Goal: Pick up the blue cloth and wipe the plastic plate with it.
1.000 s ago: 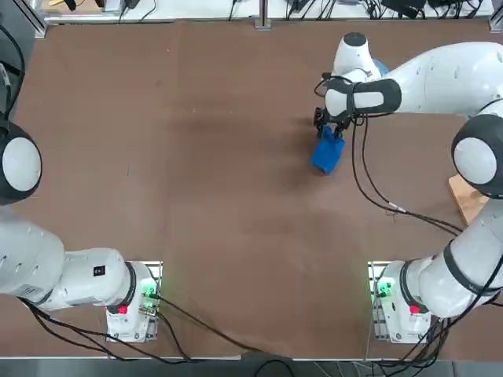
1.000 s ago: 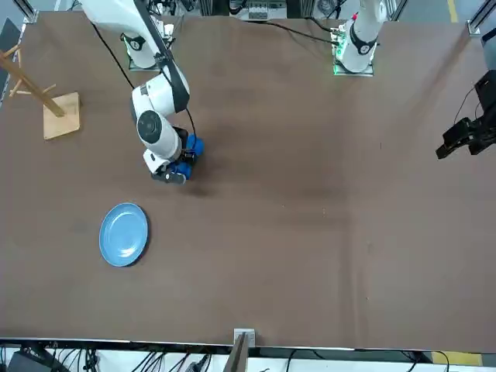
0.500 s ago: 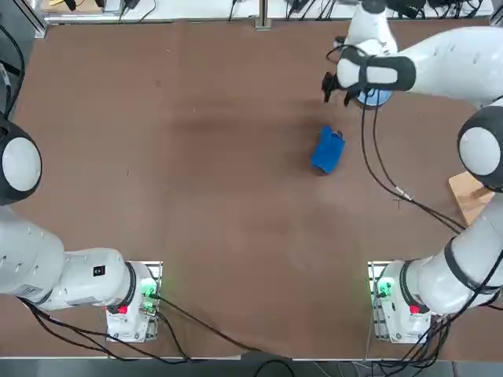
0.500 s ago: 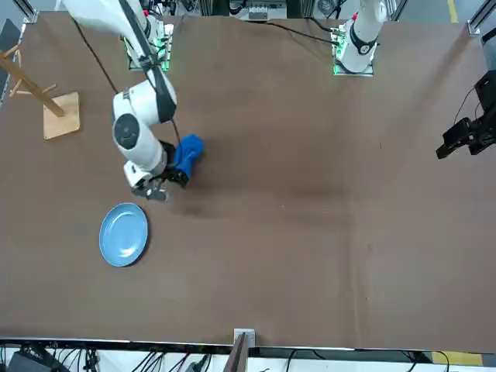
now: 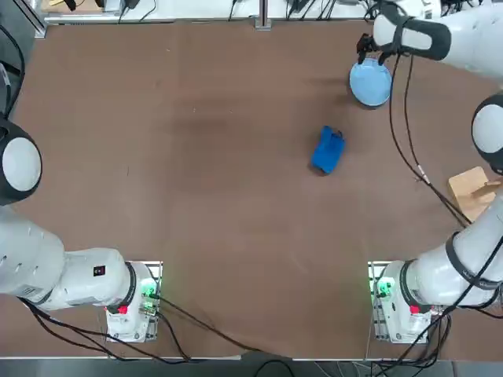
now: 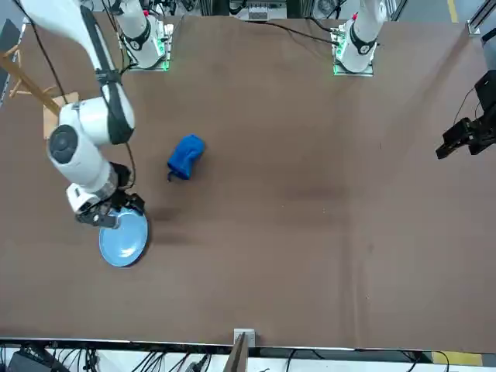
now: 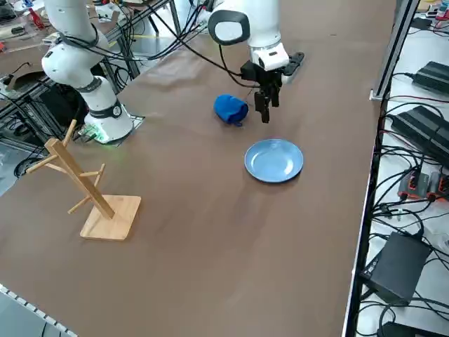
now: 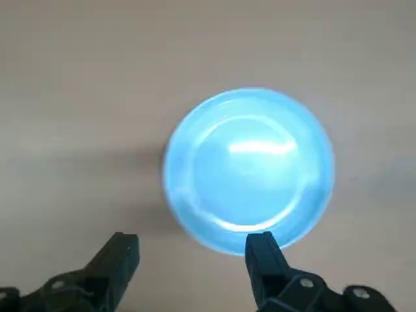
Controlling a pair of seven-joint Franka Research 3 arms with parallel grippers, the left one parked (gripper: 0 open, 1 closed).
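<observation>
Above the plate, the right end effector hangs released and empty; the cloth lies apart, bunched.

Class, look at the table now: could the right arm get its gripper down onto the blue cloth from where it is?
Probably yes. The blue cloth lies alone on bare table, and the open, empty right gripper hangs close by above the plastic plate.

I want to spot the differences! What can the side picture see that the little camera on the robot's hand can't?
Only the right side view shows the blue cloth, crumpled on the table away from the plate, and a wooden rack. Only the right wrist view shows the open fingers up close, with nothing between them. Both show the plastic plate and the right hand above its edge.
</observation>
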